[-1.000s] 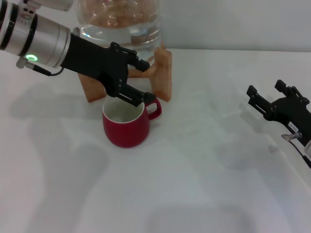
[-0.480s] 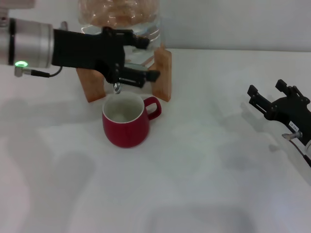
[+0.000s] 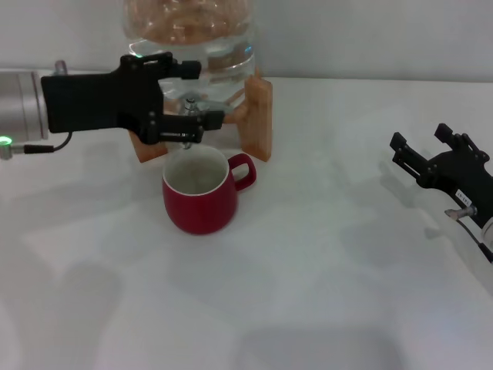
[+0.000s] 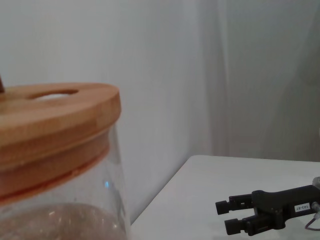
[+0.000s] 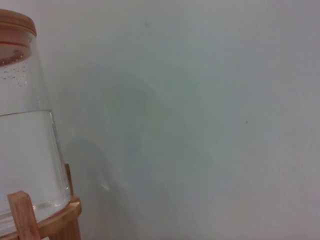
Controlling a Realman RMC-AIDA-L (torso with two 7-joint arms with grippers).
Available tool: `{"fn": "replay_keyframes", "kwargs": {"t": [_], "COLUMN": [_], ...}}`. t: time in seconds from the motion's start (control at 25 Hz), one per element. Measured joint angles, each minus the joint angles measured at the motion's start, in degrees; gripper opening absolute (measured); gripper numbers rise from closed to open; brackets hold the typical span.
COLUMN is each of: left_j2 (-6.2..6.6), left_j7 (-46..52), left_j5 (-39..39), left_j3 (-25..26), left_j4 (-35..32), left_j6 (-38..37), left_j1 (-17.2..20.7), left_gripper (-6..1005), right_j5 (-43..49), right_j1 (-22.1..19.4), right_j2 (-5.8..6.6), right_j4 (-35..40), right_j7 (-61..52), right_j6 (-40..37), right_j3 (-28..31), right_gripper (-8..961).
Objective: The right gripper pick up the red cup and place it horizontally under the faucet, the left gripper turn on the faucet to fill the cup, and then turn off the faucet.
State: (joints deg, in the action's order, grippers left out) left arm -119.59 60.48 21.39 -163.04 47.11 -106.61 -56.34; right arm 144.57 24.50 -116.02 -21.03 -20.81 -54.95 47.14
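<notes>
The red cup [image 3: 199, 202] stands upright on the white table, handle to the right, right below the faucet [image 3: 189, 104]. The faucet is a small chrome tap on the clear water jug [image 3: 223, 46], which rests on a wooden stand [image 3: 260, 116]. My left gripper [image 3: 197, 94] is level with the faucet, one prong above it and one across its front, jaws apart. My right gripper [image 3: 420, 137] is open and empty at the table's right side, far from the cup. It also shows in the left wrist view [image 4: 235, 215].
The jug's wooden lid [image 4: 55, 115] is at the left of the left wrist view. The right wrist view shows the jug [image 5: 25, 150] with water, its stand [image 5: 45, 220] and a plain wall behind. Bare white table [image 3: 323, 254] lies between cup and right gripper.
My left gripper has risen from the cup's rim, drawn back to the left and levelled out in front of the faucet. The cup and the right arm have not moved.
</notes>
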Motion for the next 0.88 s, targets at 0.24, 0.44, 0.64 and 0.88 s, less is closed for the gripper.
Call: {"fn": "replay_keyframes", "kwargs": {"t": [0.24, 0.44, 0.64, 0.88], "left_j2": [-0.11, -0.12, -0.12, -0.12], "left_j7": [-1.61, -2.75, -4.50, -7.26], "left_j5": [0.44, 1.68, 4.57, 10.28], "left_j3": [0.00, 0.06, 0.09, 0.09], "left_j4": [-1.23, -1.25, -1.06, -1.20], "left_j6": [-0.01, -0.91, -2.04, -1.13], "left_j1": [2.80, 5.82, 10.06, 15.66], "left_gripper": [886, 886, 886, 886], "right_j5": [0.05, 0.38, 0.50, 0.43], "right_j1": [-0.31, -0.54, -0.42, -0.01], "right_j2": [-0.07, -0.12, -0.17, -0.18], "right_j4": [-0.02, -0.04, 0.08, 0.28], "right_j7": [-0.07, -0.10, -0.07, 0.04], "right_j6": [0.00, 0.03, 0.17, 0.45], "right_j3": [-0.12, -0.19, -0.29, -0.29], "right_gripper": [857, 857, 858, 858]}}
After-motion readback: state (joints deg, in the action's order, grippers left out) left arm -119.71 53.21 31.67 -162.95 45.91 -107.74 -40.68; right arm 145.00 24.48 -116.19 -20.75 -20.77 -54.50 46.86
